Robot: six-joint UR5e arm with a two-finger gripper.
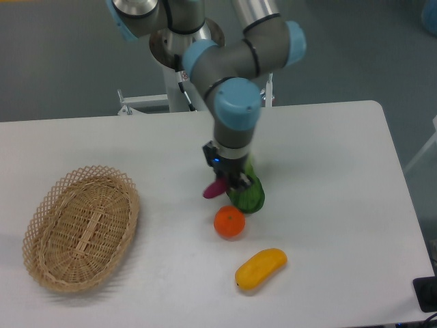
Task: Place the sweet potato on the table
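The magenta sweet potato (214,189) is held in my gripper (223,184), which is shut on it and hangs well above the white table (328,171) near its middle. Only the vegetable's left end sticks out from the fingers. The gripper stands in front of the green leafy vegetable (250,195) and just above the round orange (229,222).
An oval wicker basket (80,227) lies at the left of the table. A yellow-orange oblong fruit (261,268) lies toward the front edge. The robot's base column (188,75) rises behind the table's far edge.
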